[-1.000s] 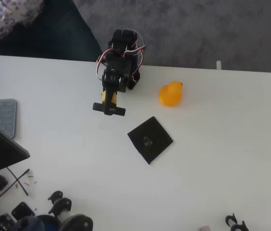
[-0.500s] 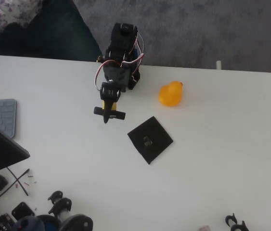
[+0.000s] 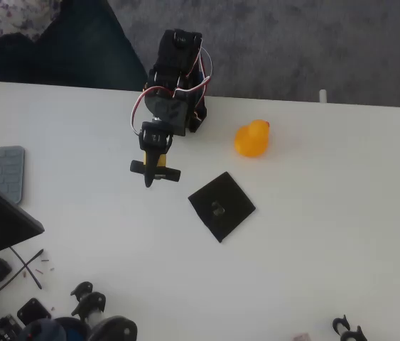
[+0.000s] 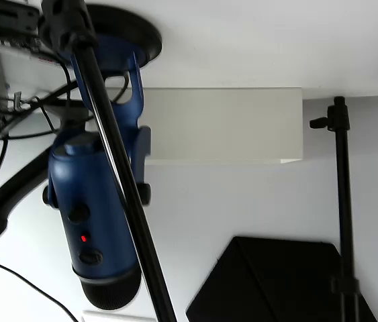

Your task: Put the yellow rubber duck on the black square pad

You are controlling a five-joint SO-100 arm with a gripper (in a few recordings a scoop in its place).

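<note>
The claw (image 3: 151, 172) hung empty, its opening unclear, left of the duck (image 3: 252, 138); reaching right to it came before the pad (image 3: 221, 206).

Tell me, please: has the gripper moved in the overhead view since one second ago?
Yes. The gripper has drifted left and slightly down the picture, away from the black square pad, which lies where it did. The yellow rubber duck has not moved either.

The white table (image 3: 327, 213) lies open between the gripper (image 3: 154, 170), the yellow rubber duck (image 3: 252, 138) to its right and the black square pad (image 3: 221, 206). A keyboard (image 3: 1, 170) and dark clutter (image 3: 79, 312) occupy the left and near-left edge.
</note>
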